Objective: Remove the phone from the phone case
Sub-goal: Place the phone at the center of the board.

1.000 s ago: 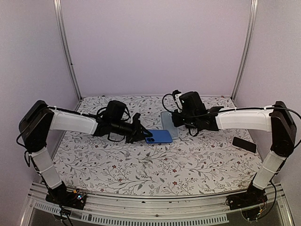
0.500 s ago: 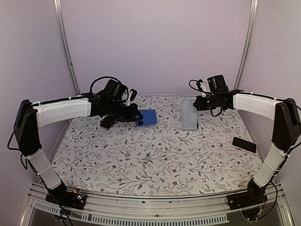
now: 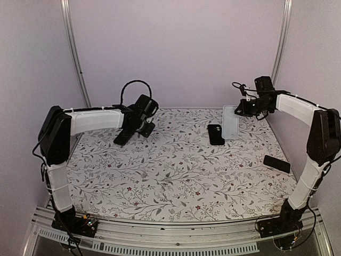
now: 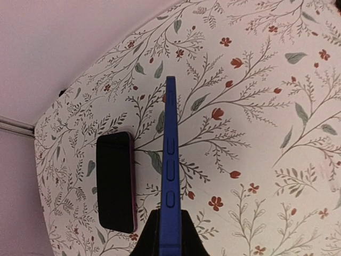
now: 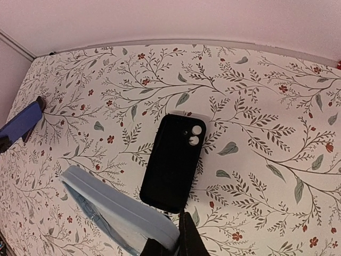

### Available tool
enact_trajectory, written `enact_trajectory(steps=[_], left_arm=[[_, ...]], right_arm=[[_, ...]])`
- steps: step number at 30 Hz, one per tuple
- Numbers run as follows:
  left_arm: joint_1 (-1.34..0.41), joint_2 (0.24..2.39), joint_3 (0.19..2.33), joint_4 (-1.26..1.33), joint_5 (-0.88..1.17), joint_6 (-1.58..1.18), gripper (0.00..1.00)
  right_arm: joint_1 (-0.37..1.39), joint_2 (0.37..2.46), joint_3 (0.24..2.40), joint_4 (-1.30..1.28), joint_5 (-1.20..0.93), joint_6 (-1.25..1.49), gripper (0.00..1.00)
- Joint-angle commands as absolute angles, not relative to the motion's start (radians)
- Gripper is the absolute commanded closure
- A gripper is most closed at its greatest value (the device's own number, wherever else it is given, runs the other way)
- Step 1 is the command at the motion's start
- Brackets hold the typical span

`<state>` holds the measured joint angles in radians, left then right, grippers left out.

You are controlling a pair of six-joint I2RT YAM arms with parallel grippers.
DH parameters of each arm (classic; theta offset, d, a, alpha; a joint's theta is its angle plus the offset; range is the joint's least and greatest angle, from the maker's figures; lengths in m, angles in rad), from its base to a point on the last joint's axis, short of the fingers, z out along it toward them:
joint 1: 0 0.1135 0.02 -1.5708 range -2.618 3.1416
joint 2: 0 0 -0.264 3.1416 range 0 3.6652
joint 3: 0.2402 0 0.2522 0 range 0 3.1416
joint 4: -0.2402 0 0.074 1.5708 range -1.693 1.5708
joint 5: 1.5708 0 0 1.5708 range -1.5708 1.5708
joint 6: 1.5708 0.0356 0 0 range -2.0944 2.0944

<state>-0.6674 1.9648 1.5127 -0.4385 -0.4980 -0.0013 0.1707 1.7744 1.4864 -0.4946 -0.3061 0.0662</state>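
Note:
My left gripper (image 4: 170, 213) is shut on a blue phone case (image 4: 170, 160), held edge-on with its side button covers facing the camera. From above, that gripper (image 3: 145, 126) hovers at the back left and the case itself is hidden. The same blue case (image 5: 21, 125) shows at the far left of the right wrist view. Over the back right, my right gripper (image 3: 238, 109) is shut on a pale blue phone (image 3: 230, 121) case, which hangs tilted above the table. In the right wrist view the pale case sits in that gripper (image 5: 169, 234).
A phone in a black case (image 3: 216, 134) lies camera-side up under the right gripper, also seen from the right wrist (image 5: 175, 160). A dark phone (image 3: 123, 137) lies beside the left gripper (image 4: 114, 181). Another dark phone (image 3: 276, 164) rests at the right edge. Frame posts stand at both back corners.
The arms have pulled apart from mid-table: the left carried the blue case up to the back left, the right carried the pale case to the back right. The black-cased phone is now uncovered.

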Motion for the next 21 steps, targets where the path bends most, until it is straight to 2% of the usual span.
enact_trajectory(steps=[1,8,21], left_arm=[[-0.675,1.993,1.519,-0.260,-0.683,0.231,1.00],[-0.706,2.080,1.459,-0.109,-0.807,0.473,1.00],[-0.710,2.114,1.345,0.116,-0.772,0.633,0.98]], right_arm=[[0.114,1.839,1.546,-0.587,-0.384,0.018,1.00],[0.064,1.925,1.606,-0.632,-0.411,-0.035,1.00],[0.016,2.156,1.842,-0.757,-0.426,-0.104,1.00]])
